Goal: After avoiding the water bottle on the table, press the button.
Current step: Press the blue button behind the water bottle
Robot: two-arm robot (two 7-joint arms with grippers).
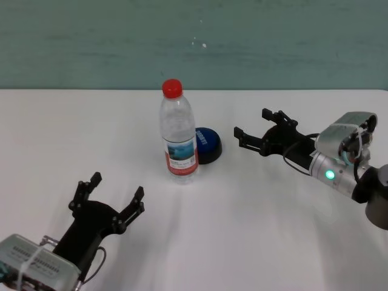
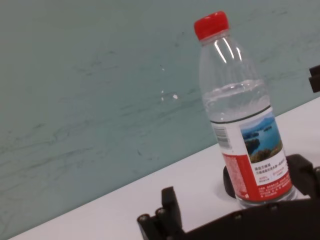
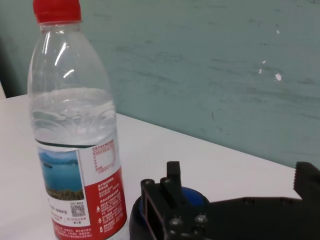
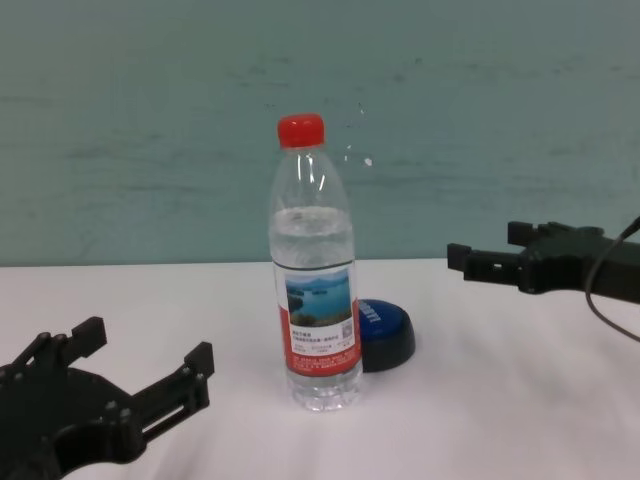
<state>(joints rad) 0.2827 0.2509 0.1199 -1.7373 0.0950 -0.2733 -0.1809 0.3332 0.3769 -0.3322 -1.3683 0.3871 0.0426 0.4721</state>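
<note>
Nearest the head camera, the left gripper [image 1: 112, 197] sits low over the near left part of the table [image 1: 254, 230], its two fingers spread wide apart and holding nothing; it is well apart from the task objects. Beyond it, near the middle of the table, the water bottle [image 1: 178, 132] stands upright with its red cap on and its label facing the robot. The button [image 1: 207, 144] rests on the table just beside the bottle, behind it and toward the robot's right, so that the bottle overlaps part of the blue dome in the head and chest views; whether the two touch cannot be determined. The right gripper [image 1: 254, 128] is extended from the right side, raised above the table surface, with its fingers parted and nothing between them. Its fingertips point toward the button and bottle and stop short of the button, with a clear gap of bare table between them. In the right wrist view, the bottle [image 3: 75, 135] stands close ahead and the button [image 3: 192, 197] shows partly behind a gripper finger [image 3: 167, 202].
</note>
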